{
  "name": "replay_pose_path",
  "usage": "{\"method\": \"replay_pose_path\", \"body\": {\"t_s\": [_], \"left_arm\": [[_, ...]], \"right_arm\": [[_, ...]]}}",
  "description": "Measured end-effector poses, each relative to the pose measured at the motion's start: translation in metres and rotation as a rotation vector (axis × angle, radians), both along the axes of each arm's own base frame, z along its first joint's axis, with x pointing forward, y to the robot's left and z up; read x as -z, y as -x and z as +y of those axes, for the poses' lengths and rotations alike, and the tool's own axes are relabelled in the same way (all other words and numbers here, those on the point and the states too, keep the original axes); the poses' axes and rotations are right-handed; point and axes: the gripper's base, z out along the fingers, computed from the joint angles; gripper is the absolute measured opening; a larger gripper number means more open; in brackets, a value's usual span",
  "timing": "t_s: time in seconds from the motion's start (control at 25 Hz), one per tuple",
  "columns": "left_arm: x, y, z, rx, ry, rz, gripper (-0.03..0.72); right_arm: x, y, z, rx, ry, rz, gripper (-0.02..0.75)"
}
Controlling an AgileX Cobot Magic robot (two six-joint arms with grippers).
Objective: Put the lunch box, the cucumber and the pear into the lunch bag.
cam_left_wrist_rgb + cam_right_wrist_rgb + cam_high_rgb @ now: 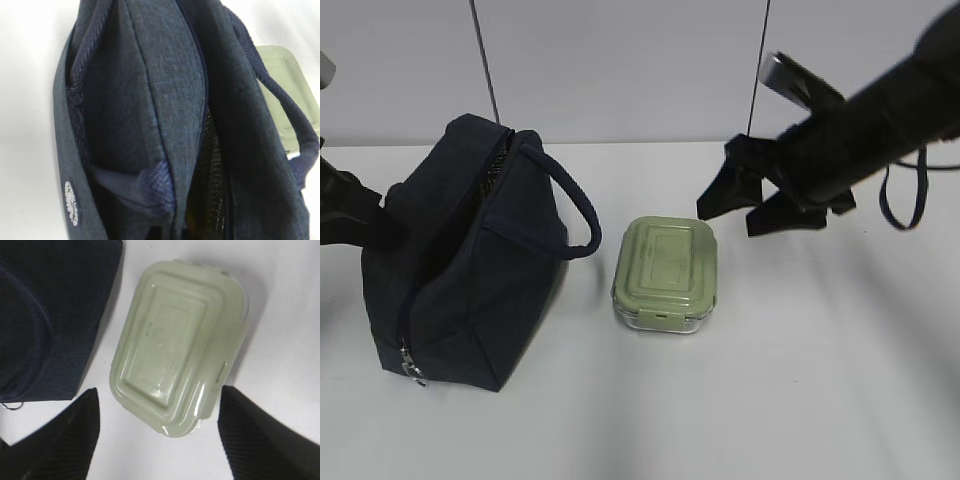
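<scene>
The lunch box [665,273] sits at the centre of the exterior view on the white table [820,380], its sage-green lid clipped on over a clear base, and nothing touches it. Just to its left stands the lunch bag [460,280], dark navy, upright, its top zipper parted and one padded loop handle [575,215] arching toward the box without reaching it.

Neither the cucumber nor the pear shows on the table in any view. In the left wrist view, which looks down into the bag's mouth, a faint yellowish-green glint lies deep at the bottom of the frame — possibly one of them, but too dark to say. Judging from that, those two are likely already inside, and the box is what remains.

The right gripper [752,205] hangs in the upper right of the exterior view, above and to the right of the box, jaws spread wide and empty. Its wrist view shows the two dark fingers [75,440] at the lower corners of the frame with the box between and beyond them — poised over it, not yet on it.

The left gripper's arm sits at the left edge beside the bag; its jaws are hidden in the pictures, yet they stand closed, seemingly pinching the bag's left side, though the contact itself is not visible.
</scene>
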Motion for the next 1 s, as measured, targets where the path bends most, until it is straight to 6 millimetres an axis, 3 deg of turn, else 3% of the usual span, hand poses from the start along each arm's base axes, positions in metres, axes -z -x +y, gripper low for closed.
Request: {"method": "replay_pose_path", "body": {"t_s": [0.04,0.2,0.64,1.0], "left_arm": [[0.000,0.000,0.000,0.000,0.000,0.000,0.001],[0.000,0.000,0.000,0.000,0.000,0.000,0.001],[0.000,0.000,0.000,0.000,0.000,-0.001,0.001],[0.000,0.000,0.000,0.000,0.000,-0.001,0.001]], "right_arm": [[0.017,0.005,-0.013,0.062,-0.107,0.039,0.563],[0.047,0.005,-0.033,0.116,-0.207,0.060,0.563],[0.097,-0.011,-0.027,0.144,-0.352,0.101,0.573],[0.114,-0.017,-0.021,0.123,-0.403,0.117,0.573]]}}
